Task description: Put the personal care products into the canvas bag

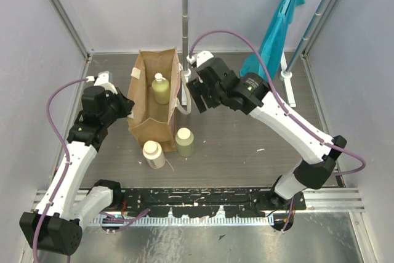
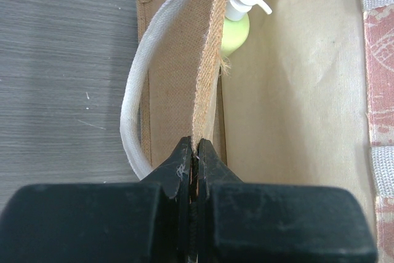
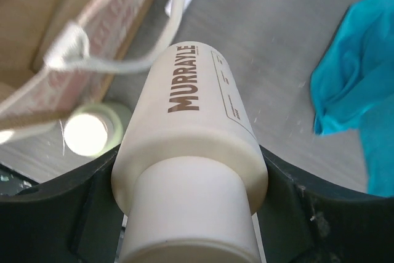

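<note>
The tan canvas bag (image 1: 148, 118) stands open at the middle left, with one yellow-green bottle (image 1: 161, 89) inside; the left wrist view shows that bottle (image 2: 236, 29) with a white pump. My left gripper (image 1: 127, 108) is shut on the bag's left rim (image 2: 206, 60). My right gripper (image 1: 196, 97) hovers by the bag's right rim, shut on a cream-beige bottle (image 3: 197, 115) marked MURRAYLE. A cream bottle (image 1: 153, 154) and a yellow-green bottle (image 1: 184, 141) stand on the table in front of the bag. The yellow-green one also shows in the right wrist view (image 3: 86, 132).
A teal-blue cloth bag (image 1: 277, 29) hangs from a rack at the back right and shows in the right wrist view (image 3: 357, 84). A metal pole (image 1: 184, 10) rises just behind the canvas bag. White strap handles (image 3: 123, 60) hang off the bag's rim.
</note>
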`<act>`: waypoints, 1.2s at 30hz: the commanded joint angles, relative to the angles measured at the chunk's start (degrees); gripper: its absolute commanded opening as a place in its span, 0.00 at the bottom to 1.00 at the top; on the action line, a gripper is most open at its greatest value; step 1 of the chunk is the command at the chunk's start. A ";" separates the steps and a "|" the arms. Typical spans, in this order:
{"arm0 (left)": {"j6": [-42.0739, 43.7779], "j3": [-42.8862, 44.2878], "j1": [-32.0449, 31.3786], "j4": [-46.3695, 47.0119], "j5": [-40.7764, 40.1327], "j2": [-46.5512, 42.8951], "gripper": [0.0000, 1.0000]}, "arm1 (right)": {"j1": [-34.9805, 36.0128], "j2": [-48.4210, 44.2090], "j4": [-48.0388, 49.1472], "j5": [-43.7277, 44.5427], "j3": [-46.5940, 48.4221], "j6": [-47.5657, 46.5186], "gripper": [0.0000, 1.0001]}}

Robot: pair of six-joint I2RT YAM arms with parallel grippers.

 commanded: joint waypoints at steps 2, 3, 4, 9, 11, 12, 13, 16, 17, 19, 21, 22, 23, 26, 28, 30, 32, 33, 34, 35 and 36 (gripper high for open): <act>0.23 -0.13 -0.15 -4.33 1.12 -1.36 0.00 | 0.26 3.92 8.64 3.37 14.95 -8.92 0.03; 0.15 -0.11 -0.15 -4.37 1.21 -1.51 0.00 | 0.26 4.81 9.79 3.10 16.97 -10.18 0.03; 0.14 -0.07 -0.15 -4.41 1.32 -1.64 0.00 | 0.26 5.68 11.22 2.86 18.83 -11.27 0.03; 0.18 -0.15 -0.15 -4.34 1.97 -1.84 0.00 | 0.26 7.61 20.50 -0.65 23.09 -16.19 0.00; 0.23 -0.15 -0.13 -4.42 2.09 -1.96 0.00 | 0.26 7.48 24.24 -2.85 23.49 -17.51 0.00; 0.15 -0.15 -0.15 -4.46 2.22 -1.98 0.00 | 0.26 7.38 26.29 -4.01 23.34 -18.04 0.00; 0.14 -0.19 -0.15 -4.42 2.23 -2.05 0.00 | 0.26 7.37 28.19 -5.03 22.88 -18.64 0.00; 0.05 -0.24 -0.15 -4.35 2.51 -2.09 0.00 | 0.26 8.67 31.57 -9.16 23.42 -19.83 0.00; 0.04 -0.24 -0.13 -4.28 2.66 -2.07 0.00 | 0.26 9.86 31.33 -9.99 24.40 -19.89 0.00; -0.04 -0.24 -0.15 -4.26 2.87 -2.17 0.00 | 0.26 12.62 30.00 -11.30 26.74 -19.85 0.00; -0.04 -0.34 -0.15 -4.18 2.99 -2.16 0.00 | 0.26 15.48 28.72 -12.18 28.62 -19.57 0.00; -0.04 -0.39 -0.15 -4.15 3.17 -2.19 0.00 | 0.26 16.87 28.31 -12.41 29.16 -19.42 0.00; -0.04 -0.31 -0.13 -4.17 3.27 -2.20 0.00 | 0.26 18.06 28.10 -12.51 29.55 -19.18 0.00; -0.04 -0.24 -0.15 -4.18 3.48 -2.23 0.00 | 0.31 21.59 27.60 -13.10 30.12 -18.13 0.00; 0.05 -0.24 -0.15 -4.15 3.54 -2.34 0.00 | 0.26 23.10 27.33 -13.32 30.24 -17.19 0.00; 0.02 -0.24 -0.14 -4.07 3.59 -2.41 0.00 | 0.27 24.48 26.60 -13.18 30.63 -16.02 0.00; 0.05 -0.24 -0.15 -4.00 3.68 -2.62 0.00 | 0.26 25.73 25.49 -12.99 31.13 -14.73 0.00; 0.09 -0.16 -0.15 -4.03 3.76 -2.64 0.00 | 0.26 26.25 24.95 -12.97 31.37 -14.03 0.00; 0.13 -0.15 -0.15 -4.00 3.79 -2.73 0.00 | 0.26 26.68 24.35 -12.91 31.42 -13.48 0.00; 0.14 -0.15 -0.15 -3.98 3.85 -2.76 0.00 | 0.26 27.15 23.70 -12.83 31.45 -12.73 0.00; 0.20 -0.15 -0.15 -3.95 3.83 -2.76 0.00 | 0.25 27.58 23.19 -12.74 31.41 -12.23 0.00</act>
